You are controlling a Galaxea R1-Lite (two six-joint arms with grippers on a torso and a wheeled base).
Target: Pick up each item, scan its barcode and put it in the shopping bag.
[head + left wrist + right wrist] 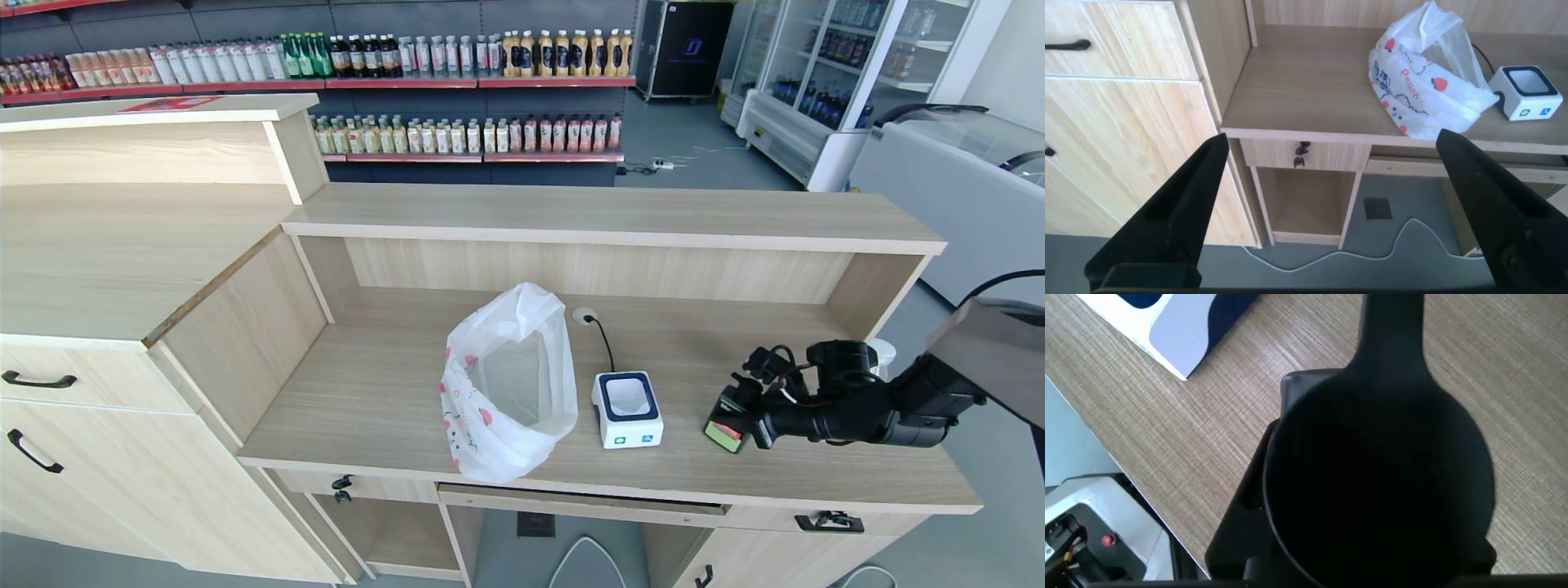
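The left gripper is held high in front of the counter, well above its top. Its jaws are standing wide apart. They are holding nothing and touching nothing. The white shopping bag is sitting up on the counter, past the jaws and well apart from them, with its mouth open.

The right gripper is lying low over the counter, on the far side of the scanner from the bag. A small red and green thing is showing at its tip, near the scanner. This gripper is partly closed, most likely gripping something.
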